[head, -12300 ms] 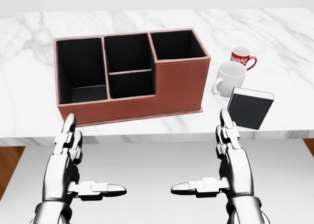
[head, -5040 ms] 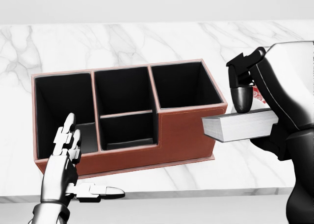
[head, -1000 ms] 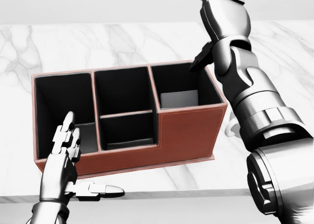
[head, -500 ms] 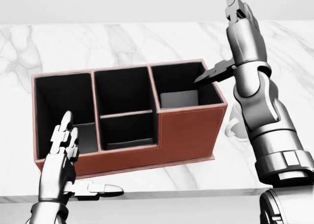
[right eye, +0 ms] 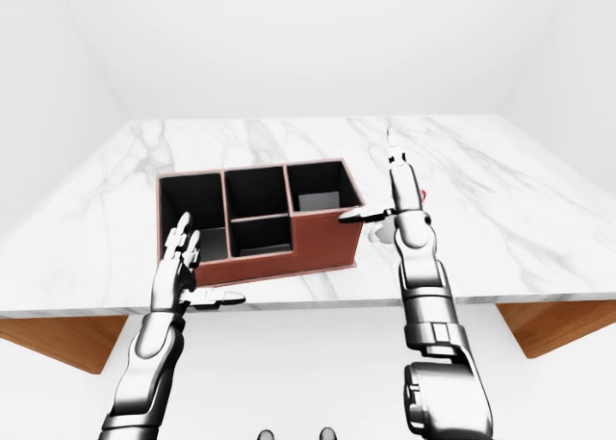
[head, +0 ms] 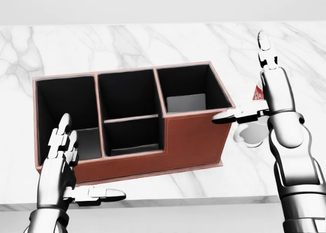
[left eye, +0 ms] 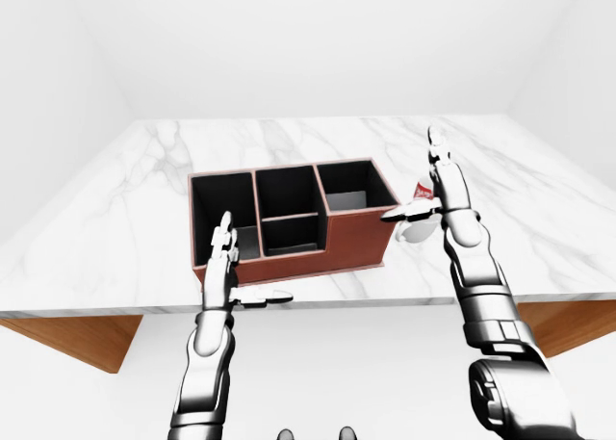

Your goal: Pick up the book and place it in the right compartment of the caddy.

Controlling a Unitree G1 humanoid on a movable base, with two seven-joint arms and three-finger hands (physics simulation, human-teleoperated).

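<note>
The brown caddy point(head: 192, 137) with black compartments stands on the marble counter point(head: 127, 44). The book point(head: 186, 102) lies inside its right compartment, showing a pale grey face against the far wall. My right hand point(head: 249, 90) is open just right of the caddy, fingers pointing up and thumb tip at the caddy's right top corner; it holds nothing. Low at the left of the head view, my left hand point(head: 84, 166) is open and empty, below the caddy's left compartment.
A white mug point(head: 249, 134) and a red mug point(head: 257, 93) stand right of the caddy, partly hidden behind my right hand. The counter's near edge point(left eye: 318, 305) runs below the caddy, with wooden panels under it.
My right hand has come down and moved right, from above the caddy to beside its right end, staying open. The book stays in the right compartment. The left hand barely moved.
</note>
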